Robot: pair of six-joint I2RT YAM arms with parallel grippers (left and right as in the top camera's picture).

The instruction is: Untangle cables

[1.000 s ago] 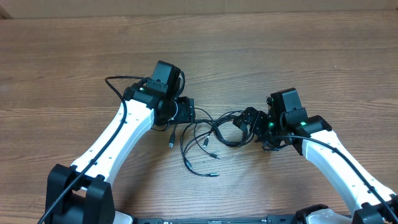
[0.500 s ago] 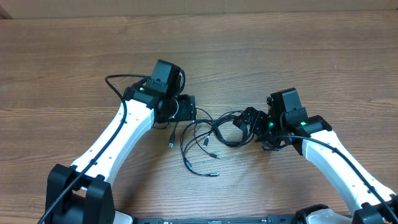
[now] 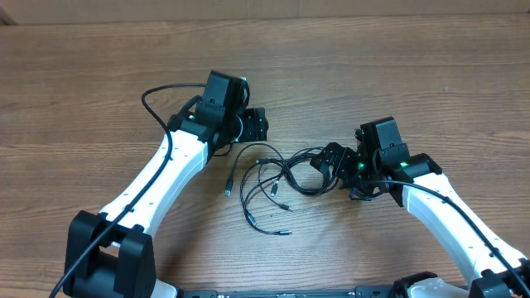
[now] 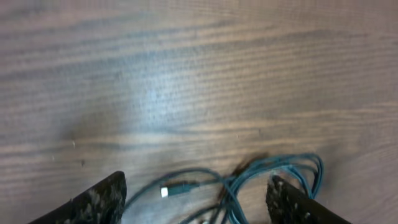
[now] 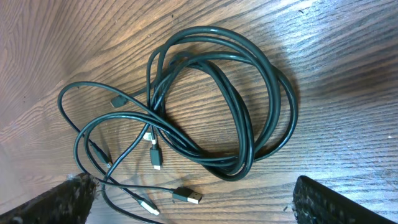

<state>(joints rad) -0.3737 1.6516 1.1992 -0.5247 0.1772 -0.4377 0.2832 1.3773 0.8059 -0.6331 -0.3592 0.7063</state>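
The cables (image 3: 267,176) are thin black cords lying on the wooden table between my two arms. A coiled loop lies on the right and loose strands with small plug ends fan out to the left and front. My left gripper (image 3: 259,127) is open and empty, just beyond the strands' far left end. In the left wrist view the cables (image 4: 249,183) lie blurred between its fingers (image 4: 196,202). My right gripper (image 3: 325,159) is open and empty at the coil's right edge. In the right wrist view the coil (image 5: 249,102) and a silver-tipped plug (image 5: 187,196) lie ahead of its fingers (image 5: 193,202).
The wooden table (image 3: 414,74) runs across the whole view. The left arm's own thicker black cable (image 3: 153,103) loops out at its left side. Both white arms reach in from the near edge.
My left gripper has moved away from the strands toward the far side of the table. The cables and the right arm have stayed in place.
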